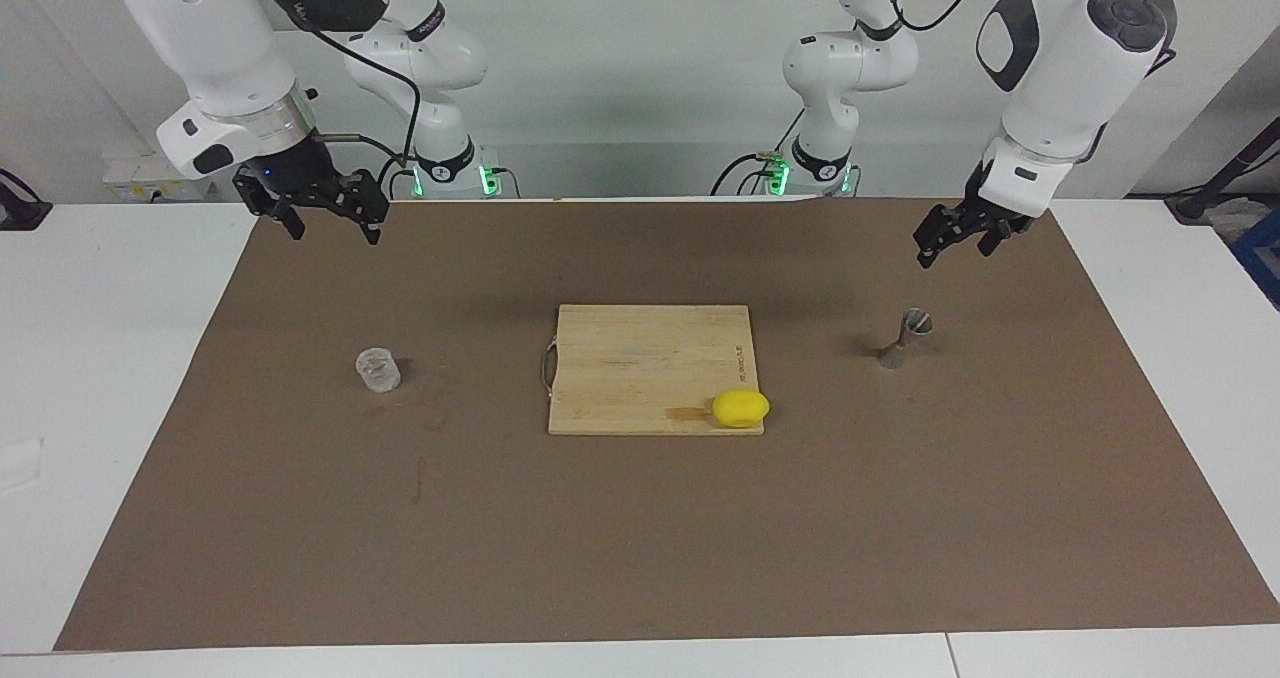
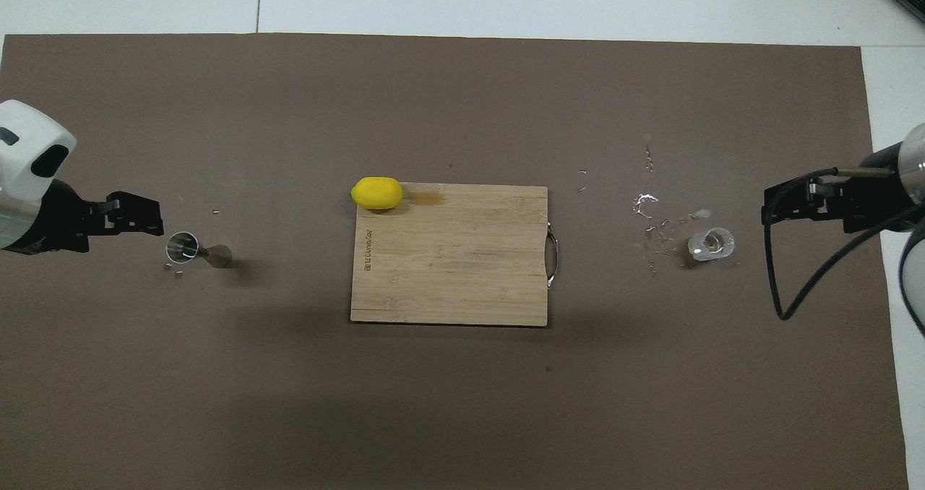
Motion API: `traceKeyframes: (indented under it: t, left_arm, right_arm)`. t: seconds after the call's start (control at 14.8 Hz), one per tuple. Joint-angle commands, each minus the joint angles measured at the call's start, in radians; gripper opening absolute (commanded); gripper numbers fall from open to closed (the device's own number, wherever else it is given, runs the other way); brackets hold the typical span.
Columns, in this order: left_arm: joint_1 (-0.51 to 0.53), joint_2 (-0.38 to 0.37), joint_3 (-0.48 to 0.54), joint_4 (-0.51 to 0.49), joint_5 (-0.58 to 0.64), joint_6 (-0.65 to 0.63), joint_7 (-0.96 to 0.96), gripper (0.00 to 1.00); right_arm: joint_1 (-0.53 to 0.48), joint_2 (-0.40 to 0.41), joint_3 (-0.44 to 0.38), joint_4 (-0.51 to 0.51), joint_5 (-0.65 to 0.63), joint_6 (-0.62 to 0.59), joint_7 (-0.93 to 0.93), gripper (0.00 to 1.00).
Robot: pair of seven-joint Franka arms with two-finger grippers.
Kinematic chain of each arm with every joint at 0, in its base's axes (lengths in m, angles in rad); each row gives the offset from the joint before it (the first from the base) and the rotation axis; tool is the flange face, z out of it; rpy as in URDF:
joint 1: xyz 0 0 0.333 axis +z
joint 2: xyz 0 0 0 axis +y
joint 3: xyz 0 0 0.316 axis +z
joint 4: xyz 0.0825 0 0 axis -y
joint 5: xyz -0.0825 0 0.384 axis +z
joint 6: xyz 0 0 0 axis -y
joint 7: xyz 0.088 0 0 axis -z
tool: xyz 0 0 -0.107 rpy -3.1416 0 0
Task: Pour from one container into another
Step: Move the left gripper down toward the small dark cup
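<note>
Bamboo cutting board [image 1: 650, 368] lies in the middle of the brown mat [image 1: 640, 538], its metal handle [image 1: 547, 368] turned toward the right arm's end of the table. A yellow lemon [image 1: 741, 408] sits on the board's corner that is farthest from the robots and toward the left arm's end, overhanging the edge a little.

Off the board toward the right arm's end, well apart from it, the small clear cup [image 1: 378, 370] stands upright on the mat. Seen from overhead, spilled droplets [image 2: 654, 219] glisten on the mat between the cup [image 2: 710, 243] and the board [image 2: 449, 254].

Off the board toward the left arm's end, also well apart from it, the grey metal jigger [image 1: 906, 337] stands on the mat, leaning slightly in the facing view; from overhead its round mouth [image 2: 182, 247] shows open upward.

The left gripper [image 1: 957, 239] hangs in the air above the mat near the jigger, clear of it, with its jaws spread wide and nothing between them. In the overhead view this gripper [image 2: 137, 215] appears just beside the jigger's mouth without touching it.

The right gripper [image 1: 322, 216] waits raised over the mat, toward the right arm's end from the board and well apart from the cup, jaws wide and empty.
</note>
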Motion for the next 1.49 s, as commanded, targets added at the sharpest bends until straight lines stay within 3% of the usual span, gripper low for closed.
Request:
traceKeyframes:
  t: [0.0, 0.2, 0.74, 1.15, 1.42]
  left_arm:
    - [0.107, -0.001, 0.005, -0.031, -0.132, 0.007, 0.210, 1.00]
    - [0.216, 0.053, 0.005, -0.038, -0.269, 0.002, 0.497, 1.00]
    - [0.348, 0.139, 0.005, -0.113, -0.574, 0.071, 1.304, 1.00]
    - [0.460, 0.264, 0.005, -0.153, -0.849, -0.056, 1.883, 1.00]
    - [0.478, 0.309, 0.005, -0.242, -1.028, -0.100, 2.195, 1.00]
  right_arm:
    - [-0.016, -0.021, 0.006, -0.022, 0.014, -0.005, -0.023, 1.00]
    - [-0.016, -0.021, 0.006, -0.022, 0.014, -0.005, -0.023, 1.00]
    - [-0.016, -0.021, 0.006, -0.022, 0.014, -0.005, -0.023, 1.00]
    - [-0.016, -0.021, 0.006, -0.022, 0.014, -0.005, -0.023, 1.00]
    - [-0.016, -0.021, 0.006, -0.022, 0.014, -0.005, -0.023, 1.00]
